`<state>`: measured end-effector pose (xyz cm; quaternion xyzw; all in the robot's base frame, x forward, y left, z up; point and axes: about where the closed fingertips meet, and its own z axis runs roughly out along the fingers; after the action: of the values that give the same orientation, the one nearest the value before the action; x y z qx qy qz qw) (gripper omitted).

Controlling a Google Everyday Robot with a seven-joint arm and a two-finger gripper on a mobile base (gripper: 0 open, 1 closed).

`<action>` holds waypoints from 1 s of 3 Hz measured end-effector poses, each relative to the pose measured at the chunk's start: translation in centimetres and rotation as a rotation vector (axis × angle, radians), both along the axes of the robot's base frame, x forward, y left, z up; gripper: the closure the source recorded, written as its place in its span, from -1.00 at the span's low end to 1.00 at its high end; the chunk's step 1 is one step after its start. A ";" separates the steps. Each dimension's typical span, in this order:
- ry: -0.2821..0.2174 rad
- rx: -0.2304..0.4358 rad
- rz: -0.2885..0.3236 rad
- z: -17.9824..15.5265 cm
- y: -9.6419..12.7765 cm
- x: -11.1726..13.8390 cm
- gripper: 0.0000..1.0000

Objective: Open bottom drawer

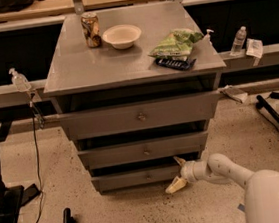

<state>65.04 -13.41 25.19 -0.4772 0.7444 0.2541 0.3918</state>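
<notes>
Bottom drawer (pixel 132 178) matt grey metal; pincer (pixel 175 174) at its right end, perhaps plastic.

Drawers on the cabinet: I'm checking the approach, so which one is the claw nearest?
The bottom drawer, the lowest of the three. The open claw sits at the right end of its front. The middle drawer and top drawer are higher up.

The white arm (pixel 226 168) enters from the lower right corner, its thick rounded base link (pixel 273 200) nearest the camera. From there a slimmer forearm runs up and leftward to a narrow wrist (pixel 194 170). The gripper (pixel 176 174) sits low in the view, right of the middle, pointing left. Its two pale fingers (pixel 172 186) are spread apart, one angled upward and one downward, with nothing held between them.
</notes>
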 end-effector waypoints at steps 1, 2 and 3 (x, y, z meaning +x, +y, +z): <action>0.002 -0.056 0.030 -2.0 0.3 2.9 -1.00; -0.006 -0.073 0.036 -3.3 0.5 4.3 -1.00; 0.001 -0.059 0.033 -4.8 0.7 5.2 -0.68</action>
<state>70.26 -12.71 20.42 -0.5006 0.7439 0.2385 0.3730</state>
